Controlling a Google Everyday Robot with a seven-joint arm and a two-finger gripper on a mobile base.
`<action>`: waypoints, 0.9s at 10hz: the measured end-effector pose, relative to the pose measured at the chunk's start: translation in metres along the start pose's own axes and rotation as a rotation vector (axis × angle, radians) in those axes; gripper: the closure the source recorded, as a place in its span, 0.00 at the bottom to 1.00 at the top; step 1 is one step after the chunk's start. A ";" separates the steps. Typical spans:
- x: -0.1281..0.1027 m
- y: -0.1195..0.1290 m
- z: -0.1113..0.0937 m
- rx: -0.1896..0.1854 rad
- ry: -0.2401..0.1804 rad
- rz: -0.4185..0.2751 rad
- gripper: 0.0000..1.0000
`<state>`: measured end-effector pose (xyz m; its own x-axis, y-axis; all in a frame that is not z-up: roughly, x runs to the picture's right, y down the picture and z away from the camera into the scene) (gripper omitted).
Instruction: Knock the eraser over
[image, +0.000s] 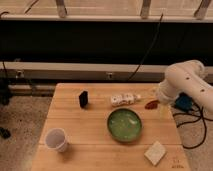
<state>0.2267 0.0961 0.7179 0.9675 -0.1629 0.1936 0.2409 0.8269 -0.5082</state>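
Your eraser (83, 99), a small black block, stands upright at the rear left of the wooden table (75, 125). Your gripper (162, 106) hangs over the table's right edge, well apart from the eraser. It is parted.

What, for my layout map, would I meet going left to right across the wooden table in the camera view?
White plastic cup → small black rectangular eraser, standing upright → round green bowl → the robot's hand, hanging near the right edge of the wooden table.

No legible text — none anywhere
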 end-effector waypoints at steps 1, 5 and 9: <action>-0.018 0.000 0.009 -0.022 0.008 -0.046 0.20; -0.056 -0.001 0.032 -0.063 0.016 -0.149 0.20; -0.096 -0.011 0.045 -0.067 -0.001 -0.214 0.20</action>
<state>0.1276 0.1269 0.7422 0.8937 -0.3304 0.3034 0.4453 0.7358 -0.5102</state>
